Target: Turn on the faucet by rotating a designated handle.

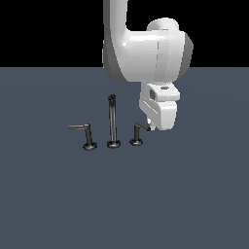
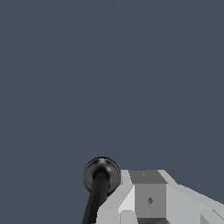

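The dark metal L-shaped handle (image 1: pixel 138 133) with the shorter lever stands on the grey table (image 1: pixel 185 194), at the exterior view's right of the thin upright spout (image 1: pixel 112 121). The white pincer (image 1: pixel 151 127) sits at the lever's tip; whether its jaws are parted cannot be told. Rigid and likely slick, the lever is best pushed near its free end.

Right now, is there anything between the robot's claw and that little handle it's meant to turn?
Nothing visible stands between them. The gripper is already right at the lever tip of the handle, on the exterior view's right. The spout and the longer-levered handle stand on the far side, out of the way.
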Robot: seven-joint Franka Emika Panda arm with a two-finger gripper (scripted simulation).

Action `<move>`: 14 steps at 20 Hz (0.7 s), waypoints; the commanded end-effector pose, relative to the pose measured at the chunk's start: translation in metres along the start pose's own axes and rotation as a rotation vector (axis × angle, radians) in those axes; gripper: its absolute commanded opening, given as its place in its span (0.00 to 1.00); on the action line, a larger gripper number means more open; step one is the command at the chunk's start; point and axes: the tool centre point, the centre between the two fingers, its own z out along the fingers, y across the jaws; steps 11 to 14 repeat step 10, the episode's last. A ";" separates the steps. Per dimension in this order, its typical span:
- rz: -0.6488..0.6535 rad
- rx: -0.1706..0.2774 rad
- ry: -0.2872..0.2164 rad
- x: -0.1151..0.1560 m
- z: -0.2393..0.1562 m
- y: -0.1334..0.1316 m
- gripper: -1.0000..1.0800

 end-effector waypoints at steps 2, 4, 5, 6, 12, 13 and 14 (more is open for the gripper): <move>-0.005 -0.005 -0.003 -0.015 0.000 0.008 0.00; -0.005 -0.007 -0.003 -0.021 0.000 0.012 0.00; -0.004 -0.008 -0.003 -0.025 0.000 0.015 0.00; -0.004 -0.008 -0.003 -0.028 0.000 0.017 0.00; -0.003 -0.011 -0.004 -0.038 -0.001 0.024 0.00; -0.003 -0.011 -0.004 -0.038 -0.001 0.024 0.00; -0.003 -0.011 -0.004 -0.038 -0.001 0.024 0.00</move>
